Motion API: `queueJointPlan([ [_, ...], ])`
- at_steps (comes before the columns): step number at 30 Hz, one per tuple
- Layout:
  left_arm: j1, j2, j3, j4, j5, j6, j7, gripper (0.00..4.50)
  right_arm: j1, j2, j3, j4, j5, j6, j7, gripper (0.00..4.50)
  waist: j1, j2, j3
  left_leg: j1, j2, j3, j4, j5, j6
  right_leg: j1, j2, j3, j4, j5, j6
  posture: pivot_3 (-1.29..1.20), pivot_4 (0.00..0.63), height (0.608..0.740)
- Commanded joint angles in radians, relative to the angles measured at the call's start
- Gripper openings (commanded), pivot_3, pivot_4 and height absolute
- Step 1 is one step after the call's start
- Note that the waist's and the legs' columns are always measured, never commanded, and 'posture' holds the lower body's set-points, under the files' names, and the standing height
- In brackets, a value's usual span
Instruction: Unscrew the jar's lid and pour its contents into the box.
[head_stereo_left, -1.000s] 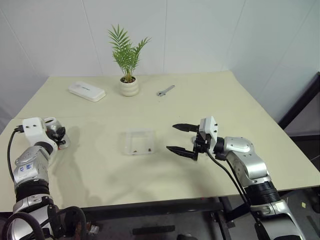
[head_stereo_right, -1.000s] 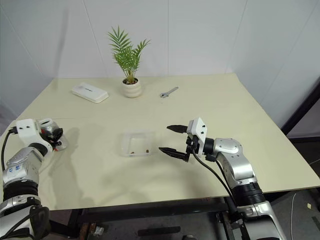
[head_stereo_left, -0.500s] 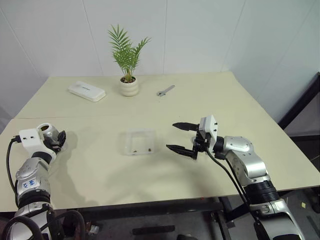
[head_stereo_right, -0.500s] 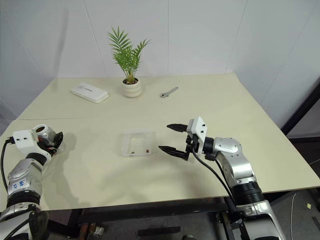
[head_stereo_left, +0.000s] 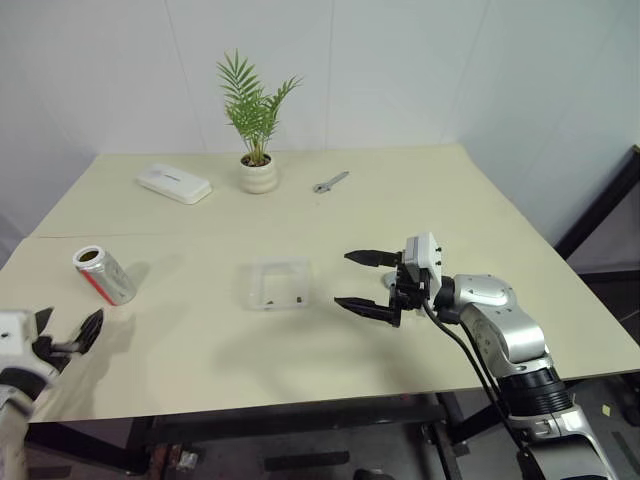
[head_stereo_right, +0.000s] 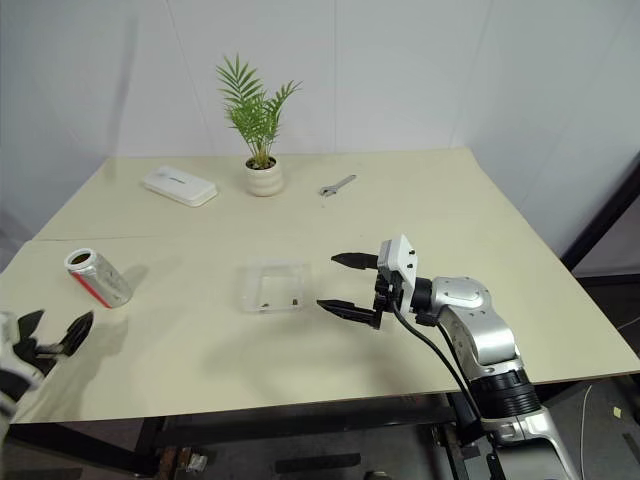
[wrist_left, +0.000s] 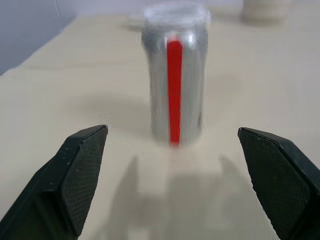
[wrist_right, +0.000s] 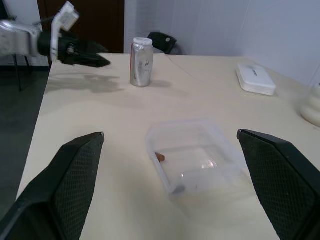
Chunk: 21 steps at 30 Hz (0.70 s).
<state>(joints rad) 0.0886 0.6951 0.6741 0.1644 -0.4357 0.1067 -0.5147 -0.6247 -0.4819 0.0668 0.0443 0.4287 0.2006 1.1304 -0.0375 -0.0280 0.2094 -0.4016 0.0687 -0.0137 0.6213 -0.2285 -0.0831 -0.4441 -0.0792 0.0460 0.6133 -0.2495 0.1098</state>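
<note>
The jar (head_stereo_left: 103, 274), silver with a red stripe, stands upright and free on the left of the table. My left gripper (head_stereo_left: 65, 335) hangs open a short way in front of it near the table's front edge; in the left wrist view the jar (wrist_left: 175, 95) stands beyond the spread fingers. The clear box (head_stereo_left: 278, 283) sits mid-table with a few dark bits of the contents (wrist_right: 159, 156) in it. My right gripper (head_stereo_left: 365, 282) is open and level, just right of the box, with nothing between its fingers. The lid is hidden.
A potted plant (head_stereo_left: 258, 175), a flat white case (head_stereo_left: 174, 183) and a small wrench (head_stereo_left: 330, 181) lie along the far side of the table. The table's front edge (head_stereo_left: 250, 400) runs just below both arms.
My left gripper has opened, let go of the jar and drawn back towards the table's front edge. The jar stays standing on the table. The right arm has kept still.
</note>
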Motion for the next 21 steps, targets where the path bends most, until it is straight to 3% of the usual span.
queueJointPlan([
  [1,0.098,0.081,-0.01,-0.182,0.042,-0.089,-0.15,4.46,-0.009,-0.045,-0.038,-0.01,0.024,0.008,0.038,4.5,-0.001,0.0,0.0,0.0,0.0,0.001,0.0,0.0,0.0,0.0,0.0,0.0,-0.001,0.0,-0.002,0.0,0.15,0.74],
  [5,0.057,0.113,-0.059,-0.279,-0.007,-0.152,-0.267,4.46,-0.019,-0.091,-0.061,0.039,0.016,-0.006,0.066,4.5,0.01,0.0,0.0,-0.001,0.0,0.001,0.0,0.001,0.0,0.002,0.0,0.0,-0.011,0.005,-0.006,0.0,0.15,0.74],
  [8,0.029,0.153,-0.109,-0.334,-0.055,-0.135,-0.386,4.46,-0.024,-0.113,-0.076,0.07,0.007,-0.026,0.083,4.5,0.001,0.0,0.0,-0.002,0.001,0.003,-0.003,0.001,0.001,0.006,0.0,0.0,-0.025,0.014,-0.005,0.0,0.15,0.74],
  [12,-0.035,0.18,-0.158,-0.337,-0.09,-0.109,-0.464,4.46,-0.016,-0.13,-0.082,0.048,0.014,-0.019,0.091,4.5,-0.021,0.0,0.0,-0.002,0.001,0.011,-0.004,-0.001,0.006,0.005,0.0,0.007,-0.028,0.015,-0.005,0.0,0.15,0.74],
  [18,-0.078,0.167,-0.16,-0.291,-0.076,-0.103,-0.472,4.46,-0.002,-0.136,-0.104,0.06,0.006,-0.04,0.08,4.5,-0.024,0.0,0.0,-0.001,0.001,0.013,-0.007,-0.003,0.009,-0.002,0.002,0.011,-0.018,0.017,0.012,0.0,0.15,0.74],
  [21,-0.065,0.15,-0.146,-0.302,-0.073,-0.103,-0.451,4.46,0.009,-0.13,-0.119,0.051,0.005,-0.032,0.045,4.5,-0.023,0.0,0.0,-0.001,0.001,0.014,-0.007,-0.003,0.009,-0.002,0.002,0.012,-0.02,0.016,0.011,0.0,0.15,0.74],
])
